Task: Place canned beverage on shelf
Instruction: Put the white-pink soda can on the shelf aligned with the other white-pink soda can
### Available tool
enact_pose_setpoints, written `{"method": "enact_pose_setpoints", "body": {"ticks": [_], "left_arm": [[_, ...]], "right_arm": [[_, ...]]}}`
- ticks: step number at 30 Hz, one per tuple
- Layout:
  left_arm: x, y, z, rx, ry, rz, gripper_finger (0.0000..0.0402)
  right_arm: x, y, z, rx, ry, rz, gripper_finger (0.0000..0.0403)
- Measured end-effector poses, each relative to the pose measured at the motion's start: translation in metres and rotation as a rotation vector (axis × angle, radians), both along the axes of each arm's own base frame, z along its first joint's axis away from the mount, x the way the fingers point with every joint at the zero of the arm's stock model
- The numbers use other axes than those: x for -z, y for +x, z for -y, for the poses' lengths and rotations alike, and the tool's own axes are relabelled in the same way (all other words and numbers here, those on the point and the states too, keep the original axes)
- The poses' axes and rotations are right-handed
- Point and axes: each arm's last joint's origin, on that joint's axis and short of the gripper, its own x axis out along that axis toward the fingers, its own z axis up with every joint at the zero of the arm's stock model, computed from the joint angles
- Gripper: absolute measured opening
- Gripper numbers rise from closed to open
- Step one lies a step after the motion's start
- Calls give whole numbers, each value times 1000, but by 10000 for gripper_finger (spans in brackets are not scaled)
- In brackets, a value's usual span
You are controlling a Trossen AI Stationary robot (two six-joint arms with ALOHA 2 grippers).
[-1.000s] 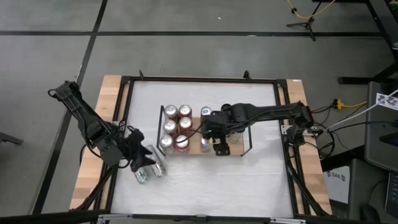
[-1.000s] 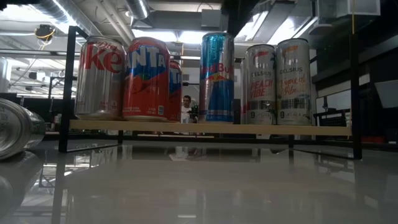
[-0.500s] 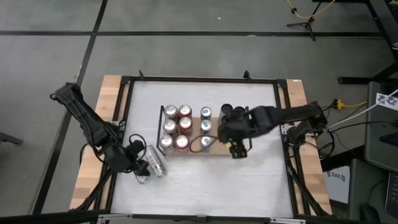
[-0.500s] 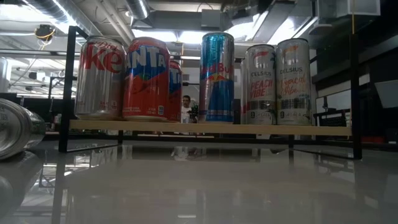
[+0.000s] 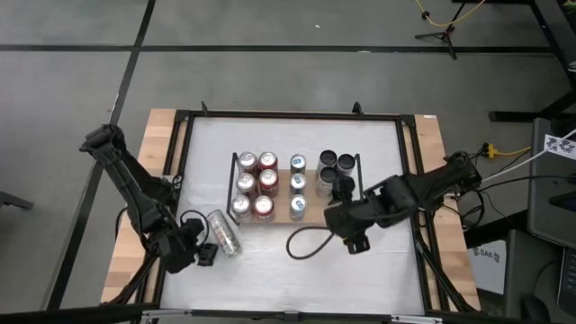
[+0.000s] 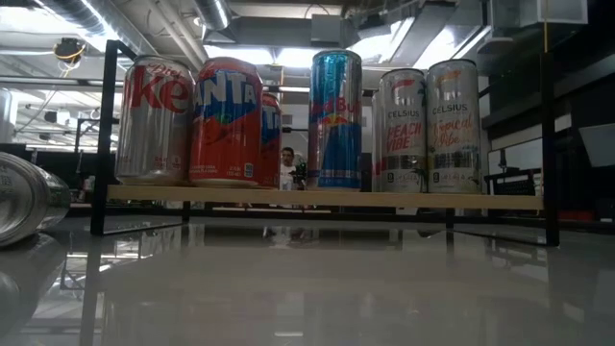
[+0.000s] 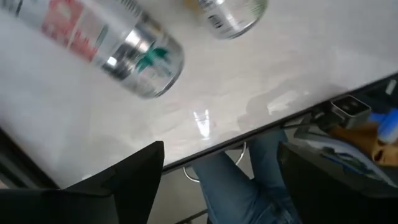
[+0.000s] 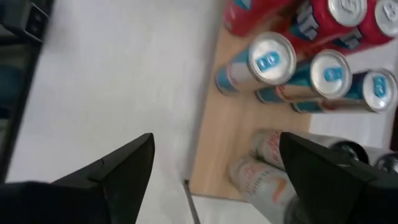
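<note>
The white tabletop (image 5: 270,270) filled the black frame, and on it, a little right of centre, stood the shelf (image 5: 310,214), a small light-wood board with thin black rails at its two short ends. Upright cans covered most of the board: six red and silver ones (image 5: 255,184) in two columns at its left end, three slim blue ones (image 5: 297,185) in a column at the middle, and four dark-topped ones (image 5: 337,170) by its right rail. From table height, the front row read as a silver Coke can (image 6: 154,120), a red Fanta can (image 6: 226,122), a tall blue Red Bull can (image 6: 338,120) and two silver Celsius cans (image 6: 430,126).

The right arm reached in from the right side, its gripper (image 5: 355,238) over bare table just near of the shelf's right end, fingers spread wide and holding nothing. The left gripper (image 5: 200,255) sat low at the near left of the table, likewise spread wide and empty.

Two silver cans (image 5: 222,232) lay on their sides on the tabletop, left of and nearer than the shelf, just beside the left gripper but not between its fingers.
</note>
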Motion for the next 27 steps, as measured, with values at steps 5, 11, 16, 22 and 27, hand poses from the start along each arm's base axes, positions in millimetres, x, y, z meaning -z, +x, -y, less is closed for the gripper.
{"method": "enact_pose_setpoints", "body": {"ticks": [5,11,16,22,27], "left_arm": [[6,-6,9,-69,-22,-58,305],[15,-8,16,-96,9,-107,305],[26,-4,16,-112,69,-147,305],[36,-3,11,-137,173,-218,305],[38,-3,-3,-178,264,-284,305]], "right_arm": [[-2,0,-13,-24,31,51,340],[-5,3,-22,-47,67,115,340],[-5,3,-25,-70,109,107,340],[-5,3,-25,-73,113,105,340],[-5,3,-25,-73,113,105,340]]}}
